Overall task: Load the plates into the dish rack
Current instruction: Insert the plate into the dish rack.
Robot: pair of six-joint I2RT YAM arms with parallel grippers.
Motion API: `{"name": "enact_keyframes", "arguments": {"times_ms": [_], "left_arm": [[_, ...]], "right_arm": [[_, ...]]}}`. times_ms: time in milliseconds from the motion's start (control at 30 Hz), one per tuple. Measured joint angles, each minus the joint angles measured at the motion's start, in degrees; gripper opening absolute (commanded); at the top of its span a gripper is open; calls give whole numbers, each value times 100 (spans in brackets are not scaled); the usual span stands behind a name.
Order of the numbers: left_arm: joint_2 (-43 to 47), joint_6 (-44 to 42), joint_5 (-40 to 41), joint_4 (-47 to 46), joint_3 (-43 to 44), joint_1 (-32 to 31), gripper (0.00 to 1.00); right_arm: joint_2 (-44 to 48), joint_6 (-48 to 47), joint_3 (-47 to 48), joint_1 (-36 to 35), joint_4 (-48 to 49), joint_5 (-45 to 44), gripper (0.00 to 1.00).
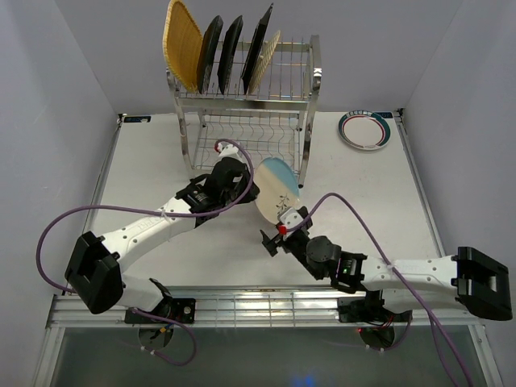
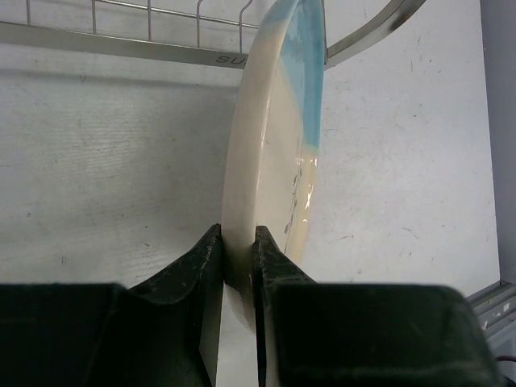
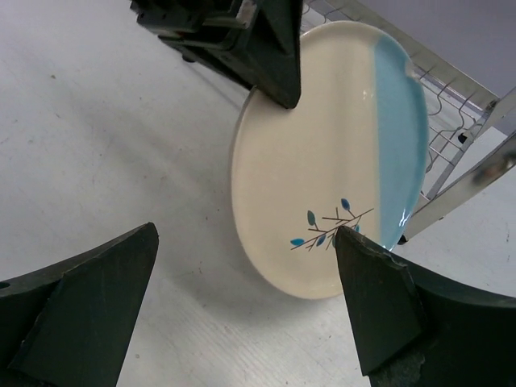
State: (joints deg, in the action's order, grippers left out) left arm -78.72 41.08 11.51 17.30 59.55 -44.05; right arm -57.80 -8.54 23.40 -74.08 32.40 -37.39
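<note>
A round cream-blue plate (image 1: 276, 189) with a twig drawing stands on edge in front of the dish rack (image 1: 242, 97), and my left gripper (image 1: 248, 184) is shut on its rim. In the left wrist view both fingers (image 2: 205, 266) pinch the cream rim of the plate (image 2: 274, 161). My right gripper (image 1: 278, 230) is open just in front of the plate (image 3: 322, 153), its jaws spread wide with nothing between them. Woven orange-tan plates (image 1: 182, 44) and black plates (image 1: 232, 50) stand in the rack's top tier. A teal-rimmed white plate (image 1: 364, 129) lies flat at the back right.
The rack's lower shelf and a shiny post (image 3: 459, 105) sit right behind the held plate. A rack bar (image 2: 121, 44) crosses the top of the left wrist view. Purple cables loop over both arms. A metal grate runs along the table's near edge (image 1: 258, 306).
</note>
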Motion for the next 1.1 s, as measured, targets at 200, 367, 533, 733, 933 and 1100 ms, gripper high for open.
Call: {"name": "enact_keyframes", "arguments": {"times_ms": [200,367,533,733,933,1100], "left_arm": [[22,146,22,243,70,-2,0],[22,275,144,584,256,-4,0],[22,363,245,680,280,-4,0],[22,426,284,835,289,-4,0],[22,472,284,894,299,-4,0],[22,498,273,951,319,-4,0]], "right_arm": [[-940,-623,-7,-431,887,-678,94],[-1412,-1078,-83,-501,1696,-990,92],[-2074,-1471,-79,-514,2531,-1268,91],[-2992,-1945,122,-514,3281,-1657,88],[-3517,-2356,466,-516,3807,-1915,77],[-3633,-2500,472,-459,3950,-1976,65]]}}
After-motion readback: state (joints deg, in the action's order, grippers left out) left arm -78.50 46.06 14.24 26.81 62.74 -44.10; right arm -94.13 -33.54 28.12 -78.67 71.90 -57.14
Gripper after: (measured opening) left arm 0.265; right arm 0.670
